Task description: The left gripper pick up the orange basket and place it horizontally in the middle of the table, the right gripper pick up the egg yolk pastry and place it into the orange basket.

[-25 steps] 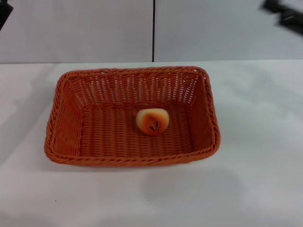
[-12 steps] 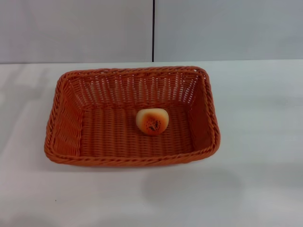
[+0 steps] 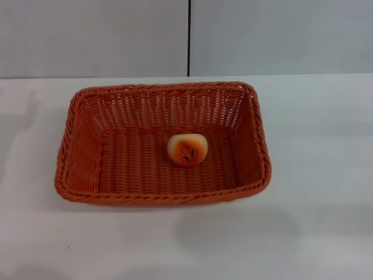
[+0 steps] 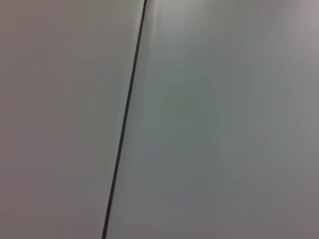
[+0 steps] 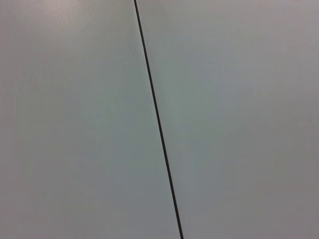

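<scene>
Pastry point(image 3: 187, 150) inside orange basket point(image 3: 76, 175)

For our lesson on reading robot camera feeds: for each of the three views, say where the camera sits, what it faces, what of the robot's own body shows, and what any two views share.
Head view: from the robot's head, looking forward and down at the rectangular orange woven basket on the plain white table, the small round cream egg yolk pastry inside it; no arm or gripper shows.
Left wrist view: faces a plain grey wall panel with a thin dark seam; no fingers show.
Right wrist view: the same kind of panel and seam; no fingers show.
Shared: a grey seamed wall appears in all three.
</scene>
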`<state>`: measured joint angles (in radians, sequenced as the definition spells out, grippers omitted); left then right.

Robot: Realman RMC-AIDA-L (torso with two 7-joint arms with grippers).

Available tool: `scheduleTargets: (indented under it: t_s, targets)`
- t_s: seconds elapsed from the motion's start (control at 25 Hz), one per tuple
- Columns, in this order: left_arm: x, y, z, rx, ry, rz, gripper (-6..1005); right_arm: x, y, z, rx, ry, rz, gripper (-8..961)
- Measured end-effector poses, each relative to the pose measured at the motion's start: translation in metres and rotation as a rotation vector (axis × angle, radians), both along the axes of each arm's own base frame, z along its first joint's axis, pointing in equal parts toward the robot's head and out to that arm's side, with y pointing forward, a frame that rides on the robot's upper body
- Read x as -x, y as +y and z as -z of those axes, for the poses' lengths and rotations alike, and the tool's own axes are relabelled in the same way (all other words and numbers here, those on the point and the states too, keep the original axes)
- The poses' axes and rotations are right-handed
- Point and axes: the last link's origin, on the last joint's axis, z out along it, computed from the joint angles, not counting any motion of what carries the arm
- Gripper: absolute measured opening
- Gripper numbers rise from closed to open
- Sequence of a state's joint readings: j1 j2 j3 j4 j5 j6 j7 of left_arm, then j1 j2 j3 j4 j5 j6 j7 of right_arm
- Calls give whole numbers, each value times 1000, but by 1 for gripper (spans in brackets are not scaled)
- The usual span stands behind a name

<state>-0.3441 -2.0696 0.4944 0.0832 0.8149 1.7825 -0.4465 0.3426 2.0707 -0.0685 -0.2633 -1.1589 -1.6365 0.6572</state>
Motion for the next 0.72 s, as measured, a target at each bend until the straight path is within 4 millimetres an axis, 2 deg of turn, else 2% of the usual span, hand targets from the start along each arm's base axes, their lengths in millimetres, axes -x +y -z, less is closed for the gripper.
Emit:
scheduleTargets:
  t_s: [0.72]
  targets:
    - [1,0,-1,-15,-11,-7,707,-1,4,2,-5,27,15,726]
